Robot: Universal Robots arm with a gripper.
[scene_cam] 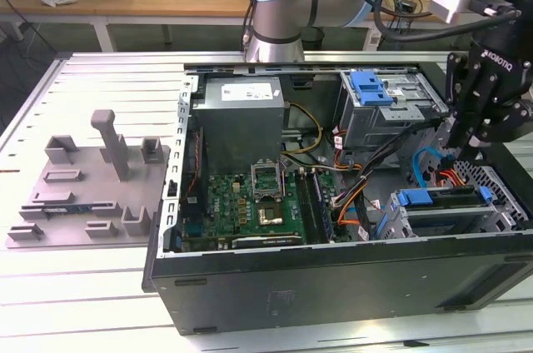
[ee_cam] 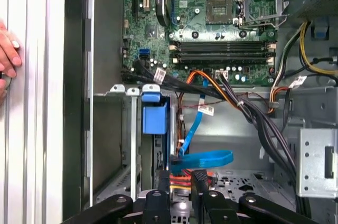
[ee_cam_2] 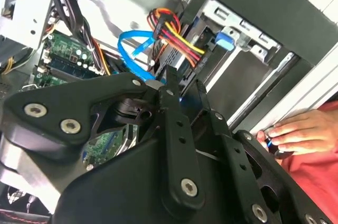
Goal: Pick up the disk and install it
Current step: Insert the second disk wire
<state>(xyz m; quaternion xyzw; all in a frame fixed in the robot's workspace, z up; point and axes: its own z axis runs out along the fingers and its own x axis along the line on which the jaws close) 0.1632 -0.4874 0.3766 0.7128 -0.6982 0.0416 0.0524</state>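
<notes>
Inside the open computer case, the drive cage sits just below the pincer, its 2 tips slightly apart, holding nothing. The disk seems already slotted there: stiff, dense, shock-fragile, best gripped by its blue carrier's edges

cables crowding gripper, drive cage beside

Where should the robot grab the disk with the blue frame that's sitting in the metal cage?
Probably by its narrow upper edge, on the blue frame, coming straight down from above. The disk stands on edge inside the metal cage, so that edge looks like the only free part. The cage walls cover its flat faces, and cables crowd one end.
</notes>
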